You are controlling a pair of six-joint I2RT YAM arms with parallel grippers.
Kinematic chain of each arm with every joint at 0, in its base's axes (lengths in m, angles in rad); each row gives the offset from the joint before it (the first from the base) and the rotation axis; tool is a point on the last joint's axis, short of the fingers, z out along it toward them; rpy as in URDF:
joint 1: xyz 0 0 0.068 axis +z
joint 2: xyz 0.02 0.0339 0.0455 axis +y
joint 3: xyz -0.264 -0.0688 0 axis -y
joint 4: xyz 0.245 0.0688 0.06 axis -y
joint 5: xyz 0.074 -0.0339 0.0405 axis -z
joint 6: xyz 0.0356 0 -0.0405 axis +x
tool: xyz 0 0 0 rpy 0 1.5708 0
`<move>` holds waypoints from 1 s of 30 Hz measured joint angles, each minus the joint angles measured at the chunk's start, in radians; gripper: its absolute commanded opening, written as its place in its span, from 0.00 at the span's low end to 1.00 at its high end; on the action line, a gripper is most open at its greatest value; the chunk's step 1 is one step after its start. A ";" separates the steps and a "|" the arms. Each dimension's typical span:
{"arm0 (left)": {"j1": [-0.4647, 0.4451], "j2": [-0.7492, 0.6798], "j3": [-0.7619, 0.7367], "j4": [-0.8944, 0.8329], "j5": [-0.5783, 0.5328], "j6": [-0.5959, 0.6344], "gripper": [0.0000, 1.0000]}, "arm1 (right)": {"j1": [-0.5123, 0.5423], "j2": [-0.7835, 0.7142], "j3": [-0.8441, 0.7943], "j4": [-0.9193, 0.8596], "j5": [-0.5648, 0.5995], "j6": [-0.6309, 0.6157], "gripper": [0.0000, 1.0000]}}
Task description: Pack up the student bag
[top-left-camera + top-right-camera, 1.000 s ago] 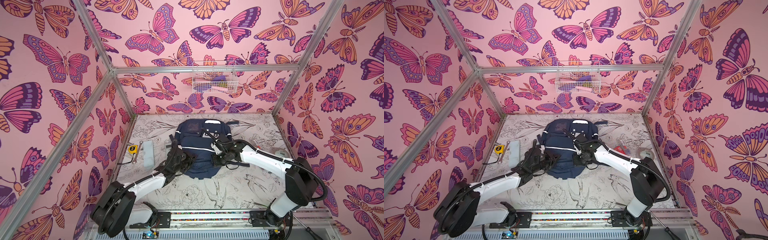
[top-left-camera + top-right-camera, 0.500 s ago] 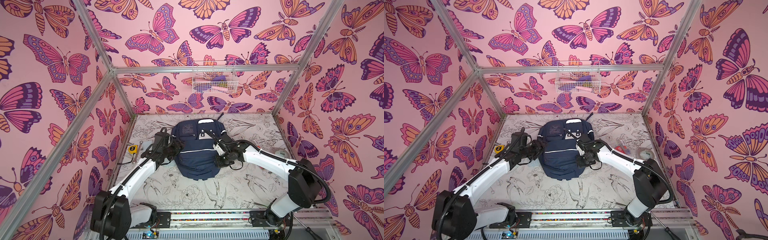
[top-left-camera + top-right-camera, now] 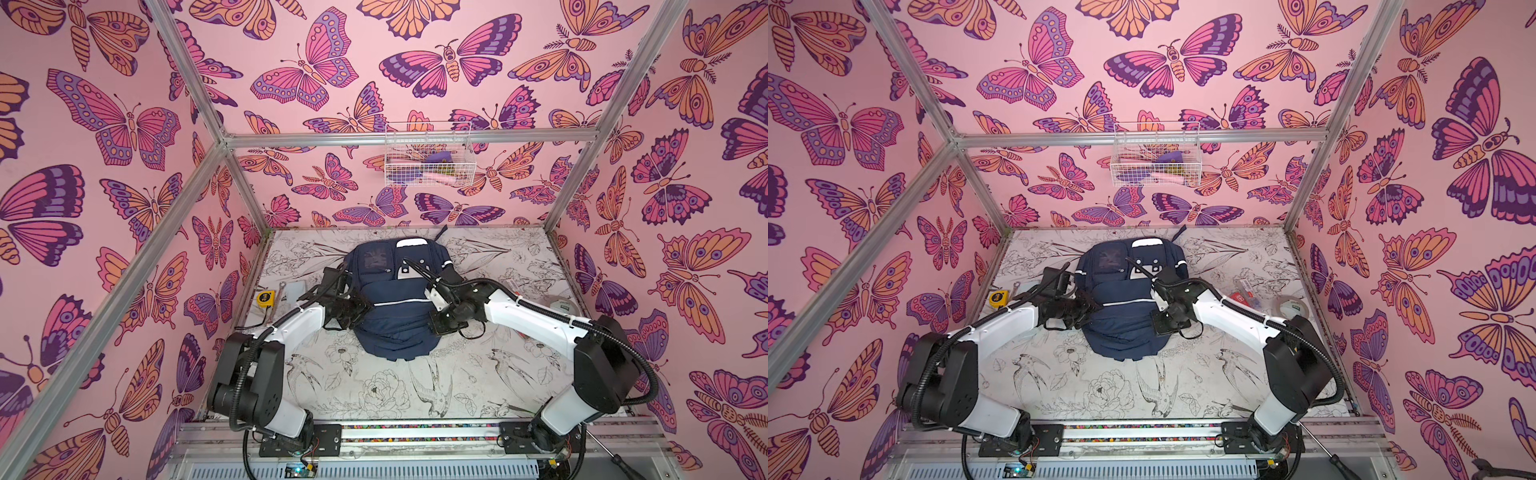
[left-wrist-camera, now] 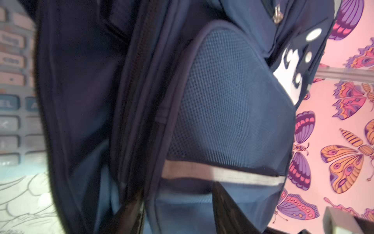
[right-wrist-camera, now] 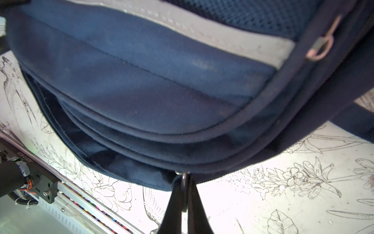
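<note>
The student bag point(image 3: 390, 291) point(image 3: 1121, 286), navy with thin white stripes, lies in the middle of the table in both top views. My left gripper point(image 3: 357, 309) point(image 3: 1090, 307) is at the bag's left side. In the left wrist view, bag fabric point(image 4: 222, 101) fills the gap between its parted fingers point(image 4: 226, 206). The blur hides whether they pinch it. My right gripper point(image 3: 434, 328) point(image 3: 1160, 326) is at the bag's lower right edge. In the right wrist view it point(image 5: 183, 178) is shut on a metal zipper pull point(image 5: 184, 183) under the bag point(image 5: 141, 81).
A yellow tape measure point(image 3: 265, 298) and a grey calculator point(image 3: 297, 289) point(image 4: 12, 101) lie left of the bag. A tape roll point(image 3: 1292, 307) and a red packet point(image 3: 1241, 297) lie to its right. A wire basket point(image 3: 428, 160) hangs on the back wall.
My left gripper let go of the bag's lower left, swung out with its jaws wide, and is back at the bag's left side with narrower jaws. The right gripper kept its hold.
</note>
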 measured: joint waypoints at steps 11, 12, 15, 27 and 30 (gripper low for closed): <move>-0.005 -0.021 -0.134 0.415 0.101 -0.305 0.00 | 0.000 0.007 0.043 -0.073 -0.001 0.002 0.00; -0.015 -0.040 -0.147 0.437 0.095 -0.338 0.00 | 0.003 0.008 0.050 -0.079 -0.006 0.003 0.00; -0.063 -0.120 -0.160 0.476 0.051 -0.418 0.00 | 0.023 0.019 0.087 -0.087 -0.037 0.007 0.00; -0.234 -0.187 -0.192 0.557 -0.143 -0.557 0.00 | 0.167 0.230 0.370 -0.034 -0.158 0.076 0.00; -0.237 -0.187 -0.215 0.573 -0.159 -0.567 0.00 | 0.171 0.249 0.371 -0.003 -0.158 0.109 0.00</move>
